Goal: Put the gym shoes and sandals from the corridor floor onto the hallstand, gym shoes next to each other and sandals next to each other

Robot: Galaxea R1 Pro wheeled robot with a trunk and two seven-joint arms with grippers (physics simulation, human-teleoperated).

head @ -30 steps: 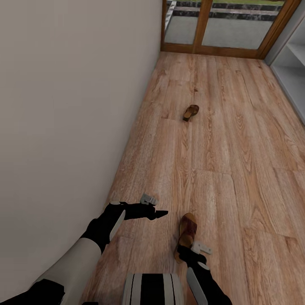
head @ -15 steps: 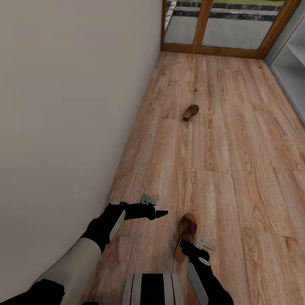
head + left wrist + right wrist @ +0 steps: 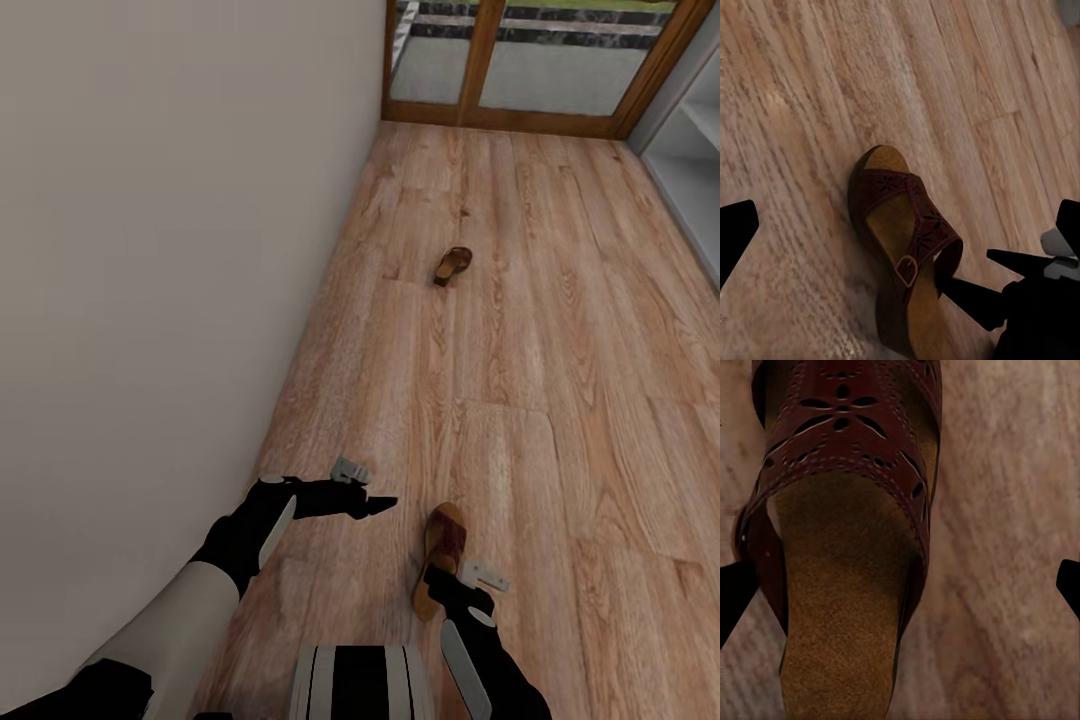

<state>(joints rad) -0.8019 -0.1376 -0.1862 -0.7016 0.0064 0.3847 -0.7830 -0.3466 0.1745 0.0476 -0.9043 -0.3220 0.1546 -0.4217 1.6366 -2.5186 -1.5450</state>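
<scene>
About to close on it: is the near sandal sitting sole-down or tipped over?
Sole-down. The near sandal shows its tan footbed and strap facing up, flat on the corridor floor.

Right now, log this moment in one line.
right hand: open over near sandal | left hand: idle, open | far sandal: on floor

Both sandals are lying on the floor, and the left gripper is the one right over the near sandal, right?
Not quite. It is the right gripper that is over the near sandal; the head view shows it. The left gripper sits off to the side. Both sandals, the far one too, do lie on the floor.
</scene>
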